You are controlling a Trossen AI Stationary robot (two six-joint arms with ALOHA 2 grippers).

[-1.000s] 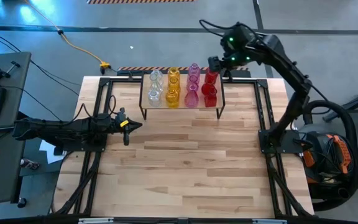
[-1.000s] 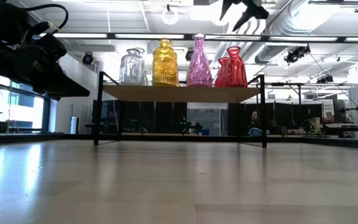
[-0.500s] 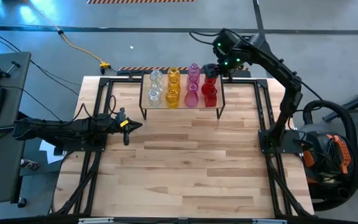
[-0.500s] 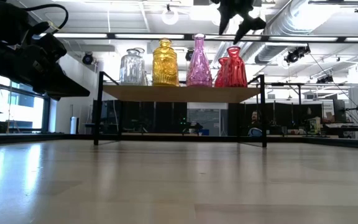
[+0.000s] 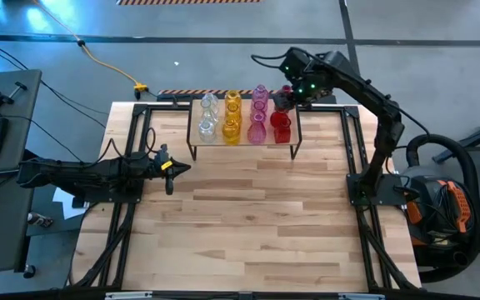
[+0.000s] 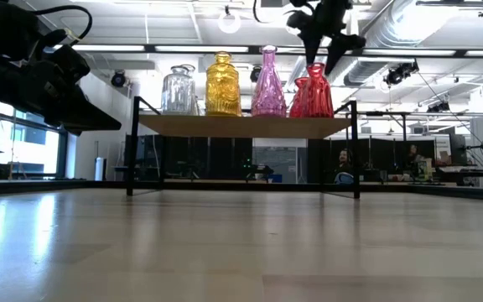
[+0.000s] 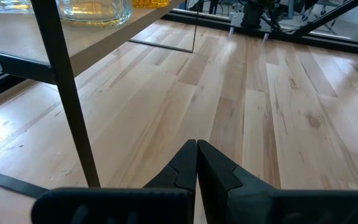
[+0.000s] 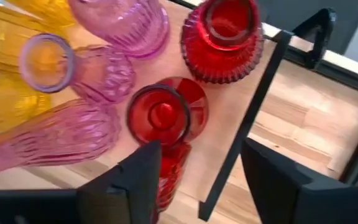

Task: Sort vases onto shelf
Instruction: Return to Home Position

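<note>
Rows of small narrow-necked glass vases fill the low wooden-topped shelf (image 5: 293, 112) on thin black legs in the high view, one colour to a row. Clear glass vases (image 5: 207, 117) stand at its left end, then amber-yellow glass vases (image 5: 232, 117), pink glass vases (image 5: 258, 117), and red glass vases (image 5: 281, 125) at its right end. The shelf stands by the far edge of the pale plank table (image 5: 257, 225). Your right gripper (image 5: 283, 94) hangs over the shelf's back right corner. Your left gripper (image 5: 170, 169) waits low near the table's left edge, close to the shelf's front left leg and out of the way.

In the low view the right gripper (image 6: 325, 46) sits just above the red necks (image 6: 313, 91) with its fingers spread. Nothing hangs from it.

In the left wrist view that gripper's fingers (image 7: 196, 163) are pressed together on nothing. A black shelf leg (image 7: 67, 93) rises close ahead.

In the right wrist view the fingers stand apart and empty (image 8: 199, 149) over a red vase mouth (image 8: 163, 115). Pink glass (image 8: 92, 71) crowds beside it, and the black shelf frame (image 8: 247, 124) runs between the fingers, nearer one of them. I judge the sorting still under way. If you pull this arm away, the tall necks and that frame are what could be clipped.
</note>
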